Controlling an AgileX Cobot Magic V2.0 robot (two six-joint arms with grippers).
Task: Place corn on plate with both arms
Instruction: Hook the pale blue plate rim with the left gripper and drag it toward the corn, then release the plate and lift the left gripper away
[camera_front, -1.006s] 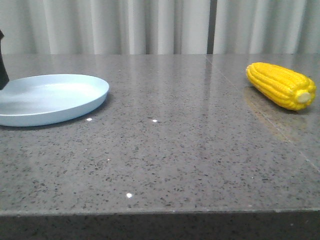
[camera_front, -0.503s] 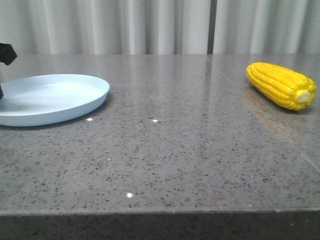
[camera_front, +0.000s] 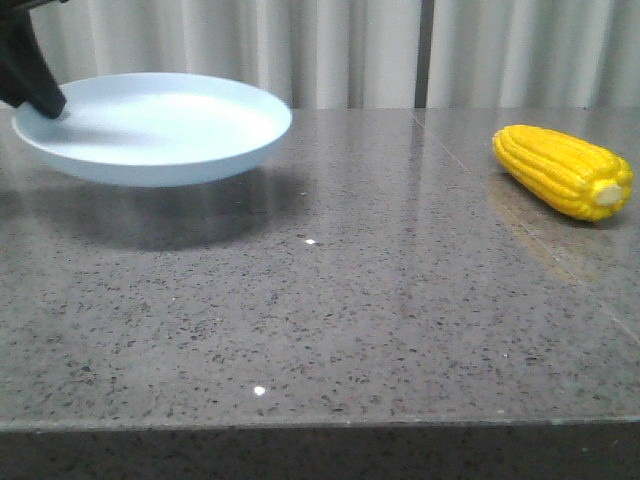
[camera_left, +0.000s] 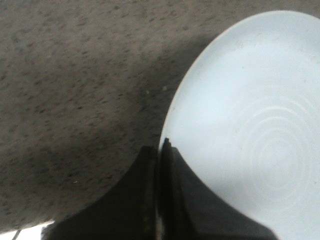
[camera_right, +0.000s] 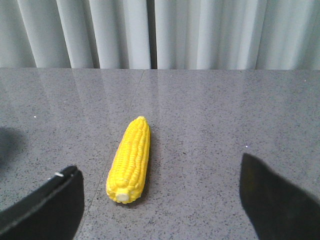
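Observation:
The pale blue plate (camera_front: 160, 125) hangs above the grey table at the far left, its shadow on the stone below. My left gripper (camera_front: 35, 95) is shut on the plate's left rim; in the left wrist view its dark fingers (camera_left: 172, 195) clamp the rim of the plate (camera_left: 250, 125). The yellow corn (camera_front: 563, 171) lies on the table at the right, stub end toward the front. In the right wrist view the corn (camera_right: 130, 159) lies ahead of my right gripper (camera_right: 160, 200), which is open and empty, the cob nearer one finger.
The grey speckled stone table (camera_front: 330, 300) has its front edge near the bottom of the front view. A seam in the stone runs past the corn. White curtains (camera_front: 340, 50) hang behind the table.
The plate has been lifted off the table and carried up and to the right by my left gripper. The corn has not moved.

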